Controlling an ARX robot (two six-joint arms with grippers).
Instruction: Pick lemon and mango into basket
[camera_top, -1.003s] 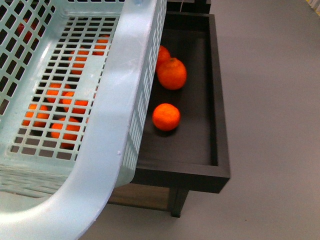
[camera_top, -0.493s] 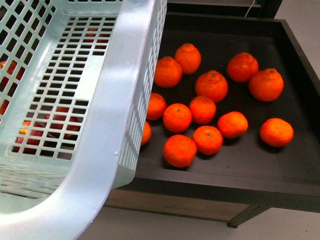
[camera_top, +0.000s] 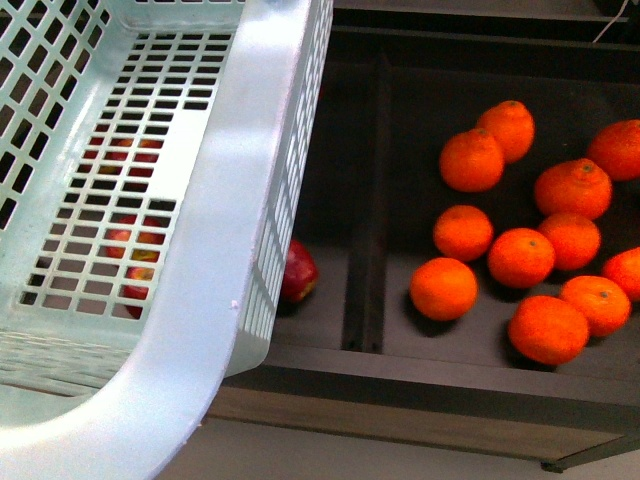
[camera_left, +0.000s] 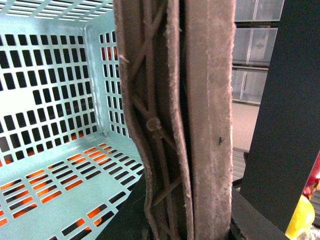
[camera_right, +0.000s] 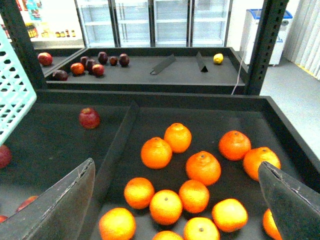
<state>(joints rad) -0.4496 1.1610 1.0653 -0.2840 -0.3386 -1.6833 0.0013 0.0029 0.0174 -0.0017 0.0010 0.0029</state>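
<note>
The right gripper (camera_right: 175, 167) stood wide open, its fingers (camera_right: 60, 200) empty above the tangerines (camera_right: 202, 167). The left gripper (camera_left: 187, 220) had its dark fingers (camera_left: 257, 220) pressed against either side of the brown handles (camera_left: 200, 125) of the basket (camera_top: 250, 200), which hung near left over the dark tray (camera_top: 420, 375). The lemon (camera_right: 218, 58) lay toward the right end of the far tray (camera_right: 190, 75), well apart from the basket. A yellow fruit (camera_left: 302, 217) by the left arm was too cut off to name.

Tangerines (camera_top: 520, 257) lie clustered in the right compartment of a dark tray (camera_top: 420, 372), a divider (camera_top: 364, 240) parting them from a red apple (camera_top: 299, 272) in the left compartment.
</note>
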